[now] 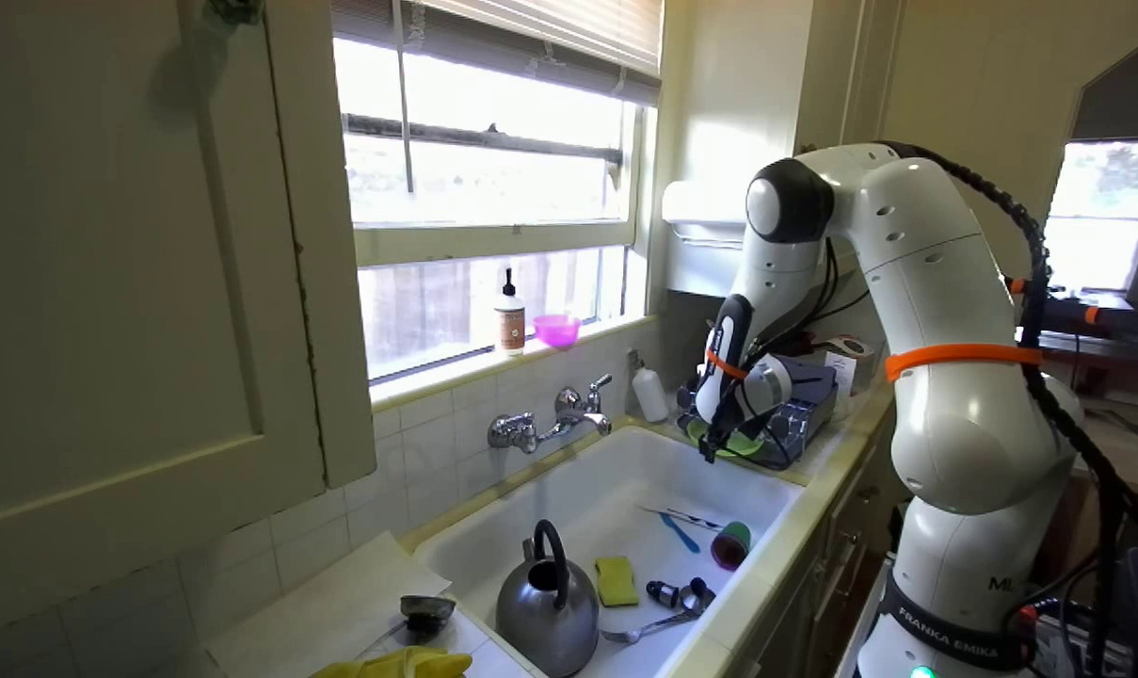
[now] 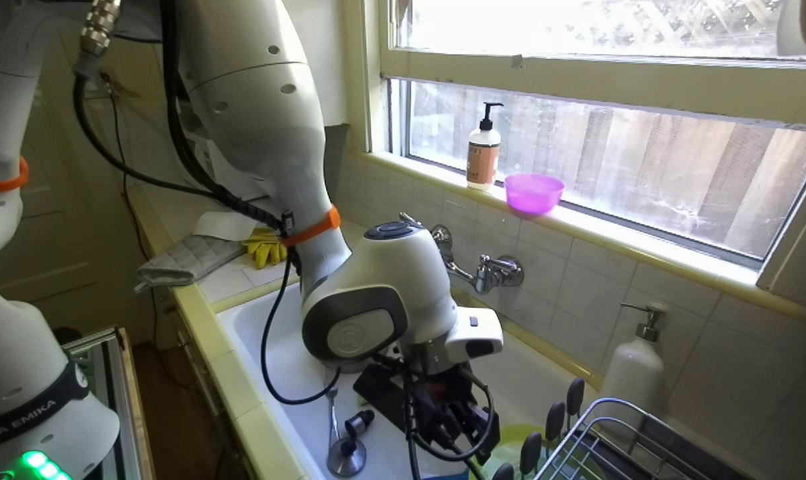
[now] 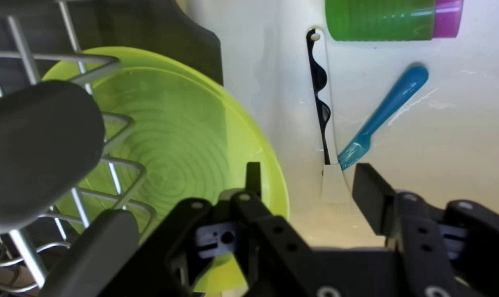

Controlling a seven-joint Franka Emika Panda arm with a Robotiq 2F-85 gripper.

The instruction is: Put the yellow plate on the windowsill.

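though near claw [image 3: 311, 185], yellow plate [image 3: 187, 140] partly behind rack [image 3: 27, 258]

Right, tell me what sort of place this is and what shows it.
A kitchen, probably in a home. The signs are the glossy white rectangular sink, the black-handled, rounded grey metal kettle and the silvery metal-wire dish rack.
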